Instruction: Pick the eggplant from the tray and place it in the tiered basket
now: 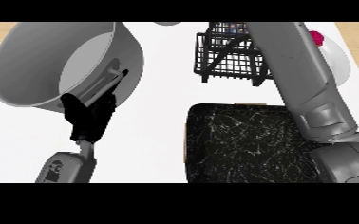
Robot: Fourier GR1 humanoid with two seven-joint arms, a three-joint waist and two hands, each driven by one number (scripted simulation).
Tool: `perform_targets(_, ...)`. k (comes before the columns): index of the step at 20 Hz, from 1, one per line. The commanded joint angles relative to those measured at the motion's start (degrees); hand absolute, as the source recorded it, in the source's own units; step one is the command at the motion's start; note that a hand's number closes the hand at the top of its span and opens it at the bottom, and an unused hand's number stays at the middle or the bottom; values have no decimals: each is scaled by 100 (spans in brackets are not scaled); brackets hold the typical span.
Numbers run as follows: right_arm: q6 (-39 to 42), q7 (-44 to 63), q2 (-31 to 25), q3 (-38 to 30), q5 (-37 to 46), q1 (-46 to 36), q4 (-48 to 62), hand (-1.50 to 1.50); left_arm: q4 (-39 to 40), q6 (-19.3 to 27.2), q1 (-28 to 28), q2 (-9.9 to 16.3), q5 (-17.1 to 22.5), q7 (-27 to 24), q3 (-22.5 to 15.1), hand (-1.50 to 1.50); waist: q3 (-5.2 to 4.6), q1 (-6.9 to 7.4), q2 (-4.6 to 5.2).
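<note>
While you look down at the counter:
Trays: one, black (245, 142).
Tiered baskets: one (228, 57).
Left hand (91, 116): fingers closed, gripping.
Right hand: hidden; you cannot tell.

One black wire tiered basket (228, 57) stands at upper centre, one dark speckled tray (242, 144) at lower right, one grey pot (67, 61) at upper left, and one white plate (340, 59) at right edge.

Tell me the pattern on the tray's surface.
The dark rectangular tray is black with thin white marble-like veins, seen best in the head view.
</note>
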Motion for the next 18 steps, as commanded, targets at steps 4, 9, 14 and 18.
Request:
perform_targets(4, -889, -1516, 339, -413, -141, -284, 834, -150, -140, -340, -16, 124, 172, 144, -3, 0, -17, 5, 5)
perform_targets(9, -1604, -1313, 27, -627, 17, -724, 1069, -150, 37, -127, 163, -71, -58, -61, -133, 0, -20, -118, -36)
perform_targets(14, -1917, -943, -240, -1093, -359, -277, 739, -150, 4, -12, 26, 3, -37, 140, 46, 0, -15, -304, -94)
perform_targets(18, -1181, -688, -770, -946, -395, 489, 59, -150, -58, -89, 180, 231, 68, 179, 271, 0, -15, -519, -184)
